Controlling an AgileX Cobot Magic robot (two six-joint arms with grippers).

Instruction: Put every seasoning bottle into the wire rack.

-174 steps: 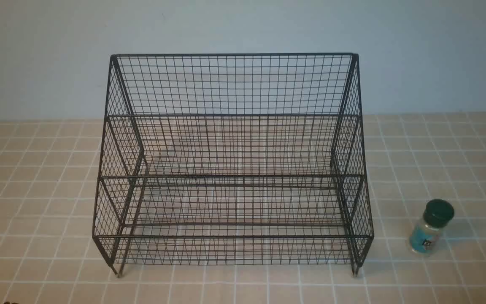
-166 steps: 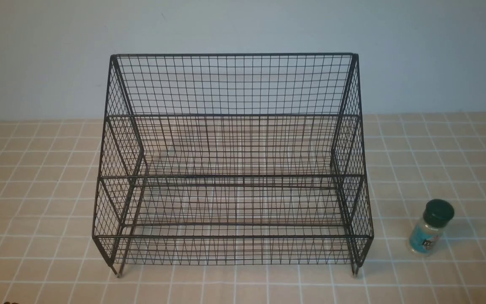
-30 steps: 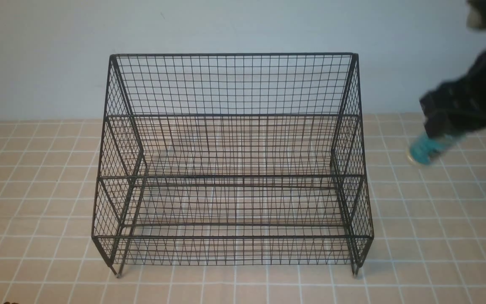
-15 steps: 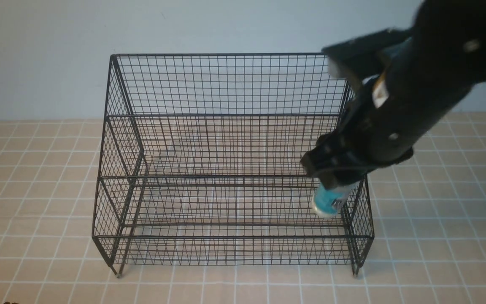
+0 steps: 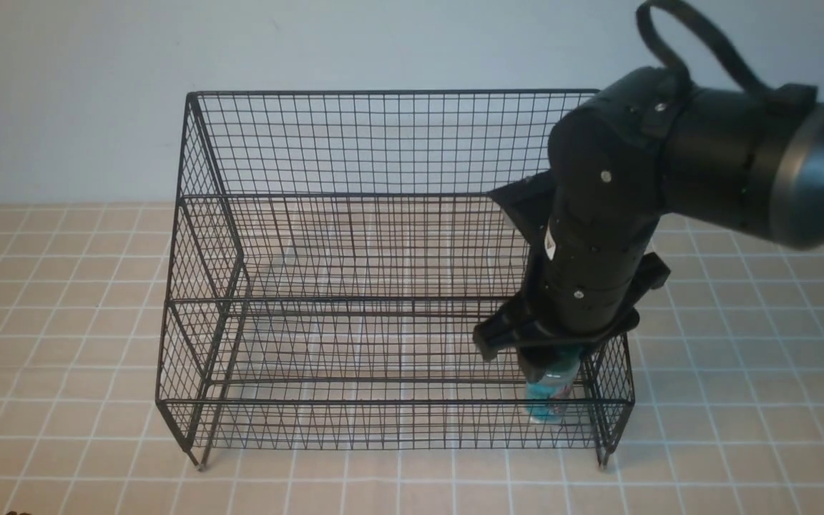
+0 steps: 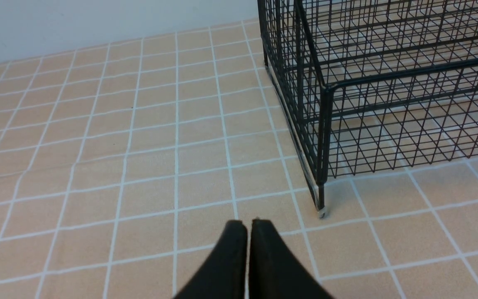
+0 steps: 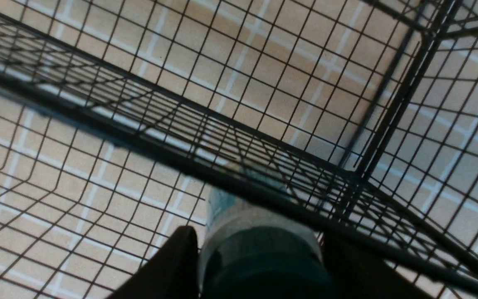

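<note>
The black wire rack [image 5: 383, 143] stands mid-table with three stepped tiers. My right gripper [image 5: 551, 357] reaches down into its right end and is shut on the seasoning bottle [image 5: 549, 392], a clear jar with a teal label, held upright in the lowest front tier. In the right wrist view the bottle [image 7: 259, 245] sits between my two dark fingers [image 7: 168, 265], its green cap nearest the camera, with rack mesh [image 7: 264, 83] all round. My left gripper [image 6: 247, 224] is shut and empty, low over the tiles near the rack's front left foot [image 6: 322, 212].
The rack's right mesh side [image 5: 609, 372] is close beside the bottle and my right gripper. A pale wall stands behind the rack. Tan tiled tabletop [image 5: 741, 400] extends on both sides of the rack.
The bottle left its spot on the tiles right of the rack. My right gripper carried it up, leftward over the rack's right side, then lowered it into the front tier.
</note>
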